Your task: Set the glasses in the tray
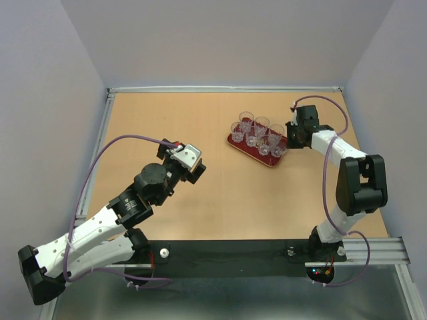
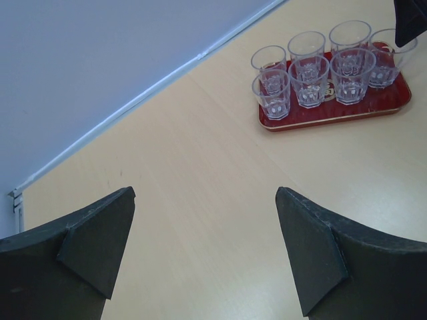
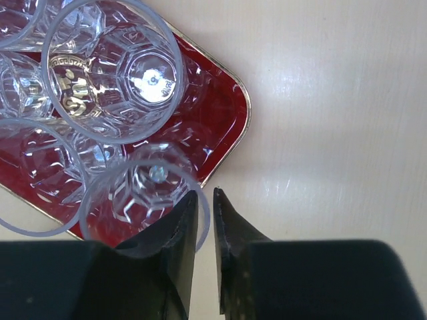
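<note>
A light wooden table (image 1: 200, 200) meets pale walls (image 1: 220, 40), a black strip (image 1: 227, 257) edging its near side.

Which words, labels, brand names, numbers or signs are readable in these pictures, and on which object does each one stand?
No text can be read in any of the three views.
Gold emblem on the tray, seen through a glass: it may carry tiny lettering, but it is too distorted to read.

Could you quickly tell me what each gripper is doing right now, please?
Left gripper: open, empty.
Right gripper: closed on the rim of a glass on the tray.
</note>
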